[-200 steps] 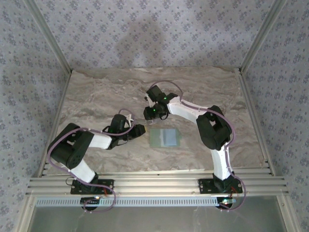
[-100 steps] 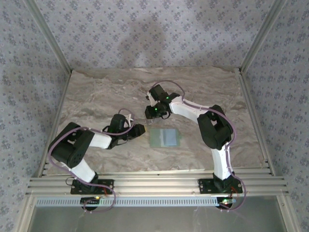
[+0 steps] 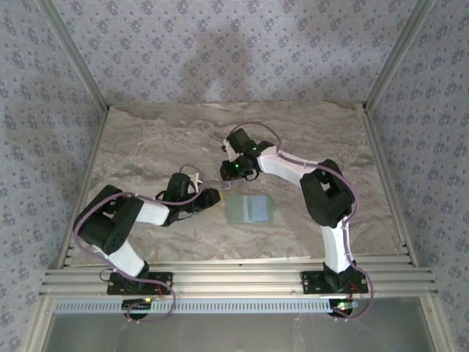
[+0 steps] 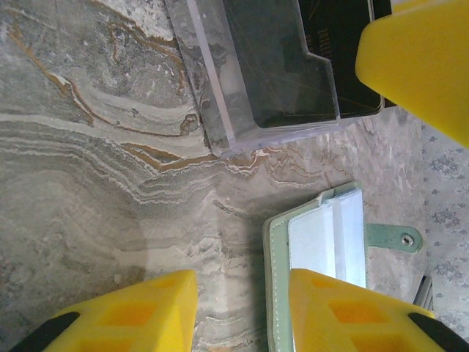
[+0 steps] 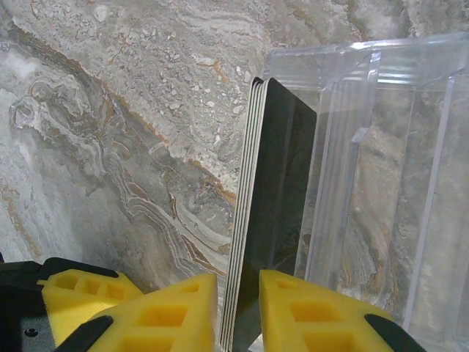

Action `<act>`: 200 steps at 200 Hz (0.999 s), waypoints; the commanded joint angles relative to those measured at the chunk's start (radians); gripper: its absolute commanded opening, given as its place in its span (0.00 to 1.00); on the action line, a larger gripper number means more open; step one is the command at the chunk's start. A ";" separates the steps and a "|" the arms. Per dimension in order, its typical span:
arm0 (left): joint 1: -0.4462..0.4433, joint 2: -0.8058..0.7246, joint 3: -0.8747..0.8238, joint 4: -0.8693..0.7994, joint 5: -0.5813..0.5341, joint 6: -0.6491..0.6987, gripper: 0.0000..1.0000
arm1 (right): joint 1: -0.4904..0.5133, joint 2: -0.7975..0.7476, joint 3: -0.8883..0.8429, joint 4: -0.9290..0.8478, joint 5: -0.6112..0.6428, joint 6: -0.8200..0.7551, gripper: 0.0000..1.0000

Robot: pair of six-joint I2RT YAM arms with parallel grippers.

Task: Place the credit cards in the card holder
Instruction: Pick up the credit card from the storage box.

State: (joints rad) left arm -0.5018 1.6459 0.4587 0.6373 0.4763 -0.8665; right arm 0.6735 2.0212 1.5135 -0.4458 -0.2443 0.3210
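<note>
Several dark credit cards stand on edge as a stack in a clear plastic stand. My right gripper is closing on the stack, one yellow finger on each side. Seen from above, the right gripper points down just behind the card holder. That pale grey-green card holder lies open and flat on the table. My left gripper hovers part open just off the holder's left edge, both fingers above bare table. From above, the left gripper sits just left of the holder.
In the left wrist view the clear stand with the dark cards lies just beyond the holder, and a right-arm finger is beside it. The marbled table is bounded by metal frame posts and patterned walls.
The right gripper has shifted slightly and its jaws have narrowed onto the card stack. The left arm and the card holder have not moved.
</note>
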 commanded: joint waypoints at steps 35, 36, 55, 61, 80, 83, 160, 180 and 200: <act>0.005 0.064 -0.018 -0.054 -0.057 0.011 0.38 | -0.009 -0.034 -0.007 -0.024 -0.022 -0.001 0.22; 0.004 0.064 -0.018 -0.054 -0.058 0.011 0.38 | -0.009 -0.034 -0.006 -0.024 -0.021 -0.001 0.22; 0.005 0.068 -0.018 -0.053 -0.057 0.009 0.38 | -0.009 -0.038 -0.007 -0.028 -0.024 -0.001 0.20; 0.004 0.070 -0.018 -0.051 -0.057 0.010 0.38 | -0.010 -0.039 -0.005 -0.029 -0.022 -0.001 0.20; 0.004 0.075 -0.015 -0.050 -0.056 0.011 0.38 | -0.010 -0.042 -0.006 -0.031 -0.022 -0.001 0.20; 0.004 0.075 -0.015 -0.050 -0.055 0.011 0.38 | -0.010 -0.042 -0.006 -0.032 -0.023 -0.002 0.20; 0.005 0.089 -0.005 -0.048 -0.053 0.008 0.38 | -0.010 -0.039 0.014 -0.069 0.028 -0.004 0.13; 0.005 0.088 0.001 -0.050 -0.049 0.003 0.37 | -0.009 -0.037 0.013 -0.073 0.040 -0.004 0.10; 0.016 0.075 0.006 -0.051 -0.038 -0.008 0.37 | -0.007 -0.040 0.010 -0.083 0.073 -0.002 0.07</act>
State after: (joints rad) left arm -0.4927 1.6627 0.4595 0.6605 0.4988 -0.8795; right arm 0.6670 2.0071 1.5101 -0.4717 -0.2226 0.3218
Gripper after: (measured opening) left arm 0.373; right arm 0.089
